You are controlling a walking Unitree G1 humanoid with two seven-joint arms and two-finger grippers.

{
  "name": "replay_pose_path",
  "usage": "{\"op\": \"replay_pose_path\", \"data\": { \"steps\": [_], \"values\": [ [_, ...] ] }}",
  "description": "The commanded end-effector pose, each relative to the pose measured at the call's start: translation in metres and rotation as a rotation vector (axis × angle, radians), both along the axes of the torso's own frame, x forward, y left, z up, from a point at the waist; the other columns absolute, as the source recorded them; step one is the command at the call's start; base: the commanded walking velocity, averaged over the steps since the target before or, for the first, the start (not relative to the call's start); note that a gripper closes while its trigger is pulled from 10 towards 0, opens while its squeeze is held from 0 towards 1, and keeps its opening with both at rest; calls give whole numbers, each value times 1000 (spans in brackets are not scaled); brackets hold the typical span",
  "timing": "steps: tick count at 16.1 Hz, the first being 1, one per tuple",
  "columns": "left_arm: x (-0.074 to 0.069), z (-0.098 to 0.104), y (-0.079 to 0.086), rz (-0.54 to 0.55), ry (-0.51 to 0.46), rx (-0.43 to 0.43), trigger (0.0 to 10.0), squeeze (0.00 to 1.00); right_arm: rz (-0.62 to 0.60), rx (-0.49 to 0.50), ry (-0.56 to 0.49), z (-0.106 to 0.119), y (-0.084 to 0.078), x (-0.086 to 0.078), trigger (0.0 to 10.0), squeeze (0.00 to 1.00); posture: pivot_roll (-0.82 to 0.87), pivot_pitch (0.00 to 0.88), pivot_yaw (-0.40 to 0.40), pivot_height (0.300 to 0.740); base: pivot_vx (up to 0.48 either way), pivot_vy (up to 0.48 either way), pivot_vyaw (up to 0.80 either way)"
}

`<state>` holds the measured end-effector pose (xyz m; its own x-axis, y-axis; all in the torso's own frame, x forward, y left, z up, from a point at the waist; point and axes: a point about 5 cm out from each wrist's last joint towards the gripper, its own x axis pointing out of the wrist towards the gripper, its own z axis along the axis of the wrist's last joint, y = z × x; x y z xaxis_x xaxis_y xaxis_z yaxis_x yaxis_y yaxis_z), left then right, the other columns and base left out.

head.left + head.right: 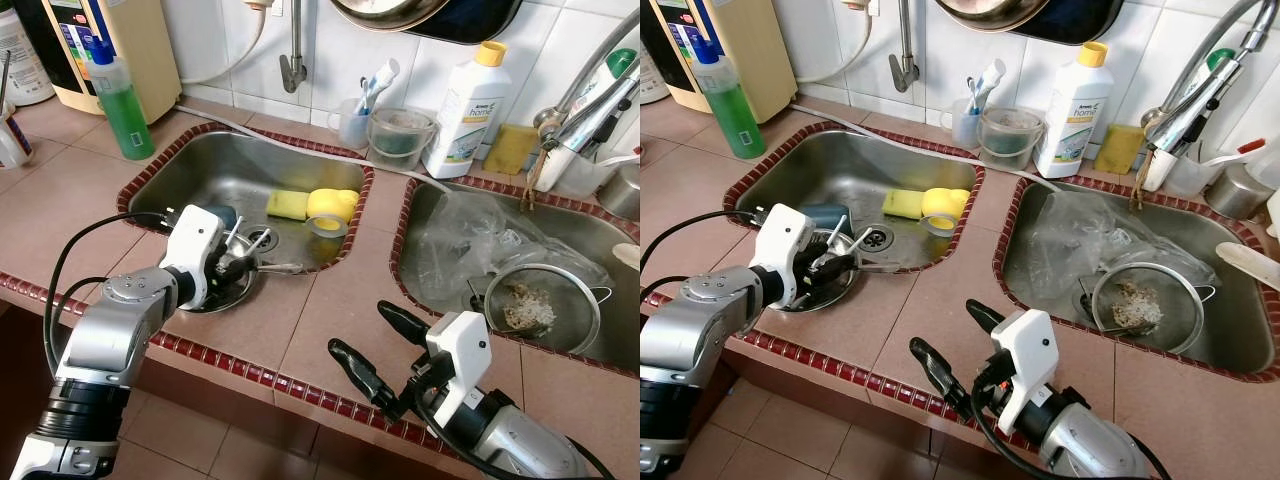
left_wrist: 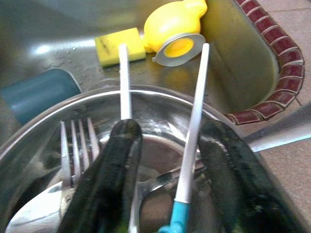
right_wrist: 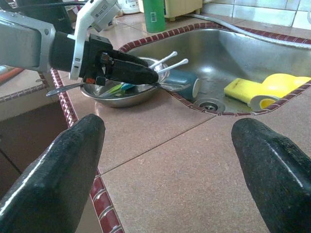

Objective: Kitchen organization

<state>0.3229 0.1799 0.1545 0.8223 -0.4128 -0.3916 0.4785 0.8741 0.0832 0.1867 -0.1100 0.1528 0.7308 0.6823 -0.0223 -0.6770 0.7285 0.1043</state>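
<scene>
Matte pink tiles cover my surface, edged in glossy red mosaic. I see my left pincer inside the shiny steel bowl at the sink corner, fingers parted around thin white utensil handles. My right pincer hovers spread wide over tile.

Two silver arms, each ending in a white wrist housing. Black ribbed collar on left forearm. Black cables looped from both wrists. Left pincer: two long black fingers. Right pincer: same, fingers thick, glossy, round-tipped.
</scene>
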Motion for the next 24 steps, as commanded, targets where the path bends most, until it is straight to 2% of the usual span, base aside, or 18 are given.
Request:
{"op": "replay_pose_path", "data": {
  "steps": [1, 17, 18, 19, 20, 23, 24],
  "values": [
    [-4, -4, 0, -12, 22, 14, 0, 0, 0, -3, -11, 4, 0, -2, 10000, 0, -145, 96, -40, 740, 0, 0, 0],
    [-4, -4, 1, -2, 15, 13, 0, 0, 7, 0, -9, 4, 1, -2, 10000, 0, -142, 89, -42, 740, 0, 0, 0],
    [-4, -5, 1, -7, 17, 17, 1686, 0, 8, 0, -9, 4, 1, -2, 10000, 0, -142, 87, -42, 740, 0, 0, 0],
    [-4, -5, 0, -18, 22, 26, 6824, 0, 9, -1, -10, 4, 1, -2, 10000, 0, -143, 88, -43, 740, 0, 0, 0],
    [-4, -7, -1, -20, 29, 31, 10000, 0, 10, -2, -10, 4, 1, -1, 10000, 0, -144, 89, -43, 740, 0, 0, 0],
    [-5, -11, -1, -24, 51, 38, 10000, 0, 7, -2, -10, 4, 0, -1, 10000, 0, -146, 92, -43, 740, 0, 0, 0],
    [-6, -12, -1, -23, 59, 24, 10000, 1000, 5, -2, -10, 4, 0, -1, 10000, 0, -147, 93, -42, 740, 0, 0, 0]
  ]
}}
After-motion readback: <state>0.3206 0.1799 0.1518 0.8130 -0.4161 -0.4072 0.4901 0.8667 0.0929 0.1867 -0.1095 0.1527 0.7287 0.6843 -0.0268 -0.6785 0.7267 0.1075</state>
